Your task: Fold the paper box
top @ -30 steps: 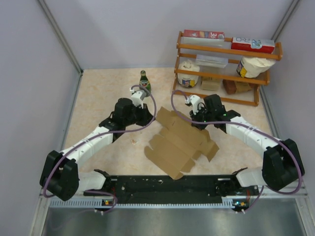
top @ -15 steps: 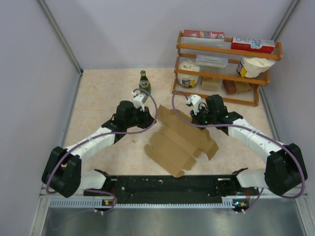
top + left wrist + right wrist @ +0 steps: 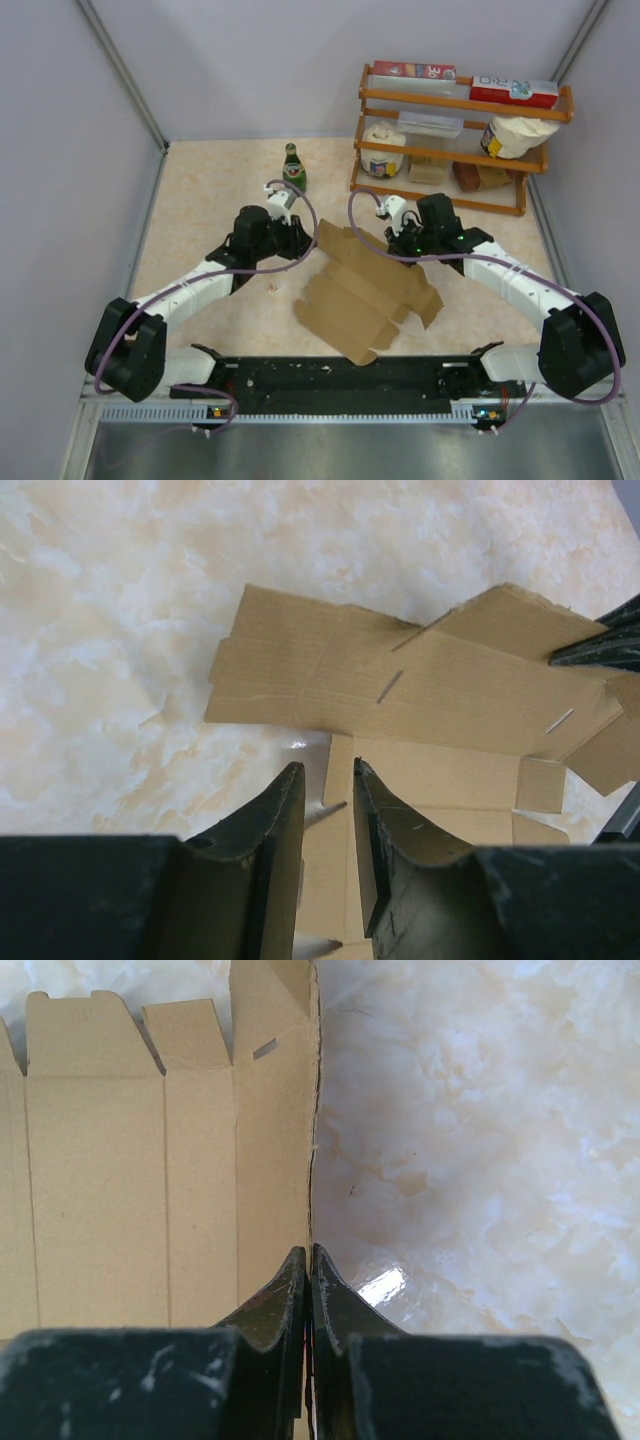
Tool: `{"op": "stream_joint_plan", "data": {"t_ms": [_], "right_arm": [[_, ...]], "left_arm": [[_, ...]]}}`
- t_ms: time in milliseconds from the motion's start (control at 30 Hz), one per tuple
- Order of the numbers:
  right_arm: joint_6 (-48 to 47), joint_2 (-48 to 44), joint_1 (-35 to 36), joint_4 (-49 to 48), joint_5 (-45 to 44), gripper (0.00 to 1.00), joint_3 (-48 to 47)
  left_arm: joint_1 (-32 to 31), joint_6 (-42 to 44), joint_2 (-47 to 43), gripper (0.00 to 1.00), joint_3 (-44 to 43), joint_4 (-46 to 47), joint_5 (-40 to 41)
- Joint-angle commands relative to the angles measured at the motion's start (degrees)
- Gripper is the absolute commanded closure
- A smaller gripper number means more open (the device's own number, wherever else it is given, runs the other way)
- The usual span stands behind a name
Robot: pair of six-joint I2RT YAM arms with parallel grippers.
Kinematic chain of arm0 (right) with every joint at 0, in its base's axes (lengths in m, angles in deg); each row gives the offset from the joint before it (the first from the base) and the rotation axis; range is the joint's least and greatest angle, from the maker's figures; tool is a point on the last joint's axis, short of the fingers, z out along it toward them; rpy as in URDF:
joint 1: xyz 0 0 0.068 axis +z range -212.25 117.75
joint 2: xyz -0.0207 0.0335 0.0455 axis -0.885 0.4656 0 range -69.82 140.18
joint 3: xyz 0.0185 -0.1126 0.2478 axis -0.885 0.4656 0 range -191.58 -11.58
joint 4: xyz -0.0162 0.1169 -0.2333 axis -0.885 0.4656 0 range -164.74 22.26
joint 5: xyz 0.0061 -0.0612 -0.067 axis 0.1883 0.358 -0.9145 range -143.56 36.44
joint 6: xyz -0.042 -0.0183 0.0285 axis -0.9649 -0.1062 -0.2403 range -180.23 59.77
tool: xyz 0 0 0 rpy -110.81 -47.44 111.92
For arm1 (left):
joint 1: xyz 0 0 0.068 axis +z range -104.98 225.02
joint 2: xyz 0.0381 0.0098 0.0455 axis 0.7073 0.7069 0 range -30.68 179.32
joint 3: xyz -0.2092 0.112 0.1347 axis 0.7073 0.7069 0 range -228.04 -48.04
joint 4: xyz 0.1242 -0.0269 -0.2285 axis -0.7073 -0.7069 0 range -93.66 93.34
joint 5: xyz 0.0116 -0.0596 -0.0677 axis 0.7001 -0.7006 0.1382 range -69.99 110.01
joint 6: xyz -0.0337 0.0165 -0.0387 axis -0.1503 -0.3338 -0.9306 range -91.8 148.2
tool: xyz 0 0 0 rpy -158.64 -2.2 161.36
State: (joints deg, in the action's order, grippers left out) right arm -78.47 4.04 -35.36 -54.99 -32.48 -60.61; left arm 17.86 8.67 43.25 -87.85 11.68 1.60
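Pinching together on the right edge of the paper box [image 3: 100,1160], the right end effector [image 3: 309,1252] grips one flap by a thin margin. The left end effector [image 3: 328,785] hovers over the sheet's left side, fingers slightly apart, clamping nothing visible. The box lies unfolded mid-worktop [image 3: 210,190] between both arms. So shallow a pinch could let the cardboard slip out, or the sheet could slide on the glossy surface instead of creasing. Whether the left fingers touch cardboard is unclear, and both wrist views cut off the sheet's near part
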Motion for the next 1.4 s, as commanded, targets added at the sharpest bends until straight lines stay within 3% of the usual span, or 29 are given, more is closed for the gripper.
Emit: {"op": "stream_joint_plan", "data": {"t_ms": [0,300,633,1367], "right_arm": [[-2.9,-1.4,0.9,2.0,3.3,1.00,-1.4],[-3.4,-1.4,0.9,2.8,5.0,1.00,-1.6],[-2.6,-1.4,0.8,3.1,3.9,1.00,-2.4],[-6.5,-2.8,5.4,6.1,-1.7,1.00,-7.9]], "left_arm": [[2.1,-0.2,0.6,0.68,1.8,7.1,-0.5],[5.3,-2.0,5.1,0.56,-0.5,11.4,-4.1],[6.7,-3.0,8.4,0.56,-1.7,10.8,-3.8],[10.1,-3.8,22.7,0.60,-17.1,7.1,-8.0]]}}
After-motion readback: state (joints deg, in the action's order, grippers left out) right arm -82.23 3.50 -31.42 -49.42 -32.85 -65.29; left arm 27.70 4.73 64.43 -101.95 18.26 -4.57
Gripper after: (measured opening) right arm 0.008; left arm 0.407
